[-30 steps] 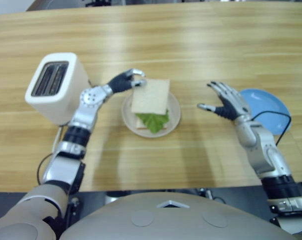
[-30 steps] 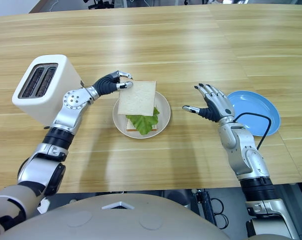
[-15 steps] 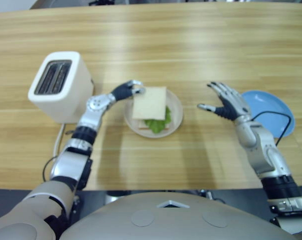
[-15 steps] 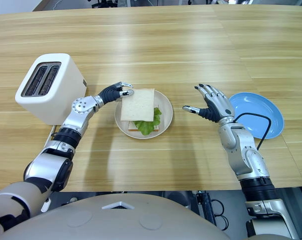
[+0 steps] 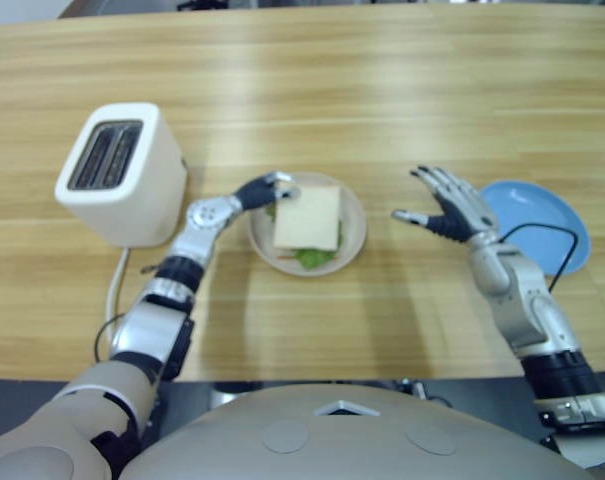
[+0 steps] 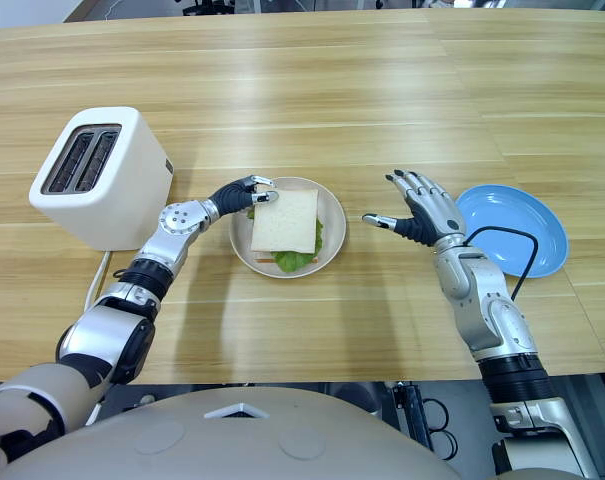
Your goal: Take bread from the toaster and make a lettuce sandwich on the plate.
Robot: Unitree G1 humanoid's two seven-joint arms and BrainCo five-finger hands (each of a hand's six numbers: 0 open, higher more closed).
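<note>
The left hand (image 6: 238, 194) pinches the far left corner of the top slice of bread (image 6: 284, 220). Its fingers are curled around that corner. The slice lies flat on the sandwich, a bit turned. Green lettuce (image 6: 294, 260) peeks out under its near edge. A thin strip of the bottom slice (image 6: 266, 258) shows under the lettuce. The whole sandwich sits in the middle of the round tan plate (image 6: 333, 214).

The right hand (image 6: 427, 212) is to the right of the plate and does not touch it. Its fingers are spread wide and it holds nothing. It hangs above the table (image 6: 312, 90), between the tan plate and a blue plate (image 6: 502, 205).

The blue plate lies on the right side of the table. A black cable (image 6: 502, 229) runs across it.

The white toaster (image 6: 102, 175) stands on the left, just beside the left arm. It has two dark slots on top. A white cord (image 6: 94, 290) runs from it toward the near edge of the table.

The table is light wood with long stripes.
</note>
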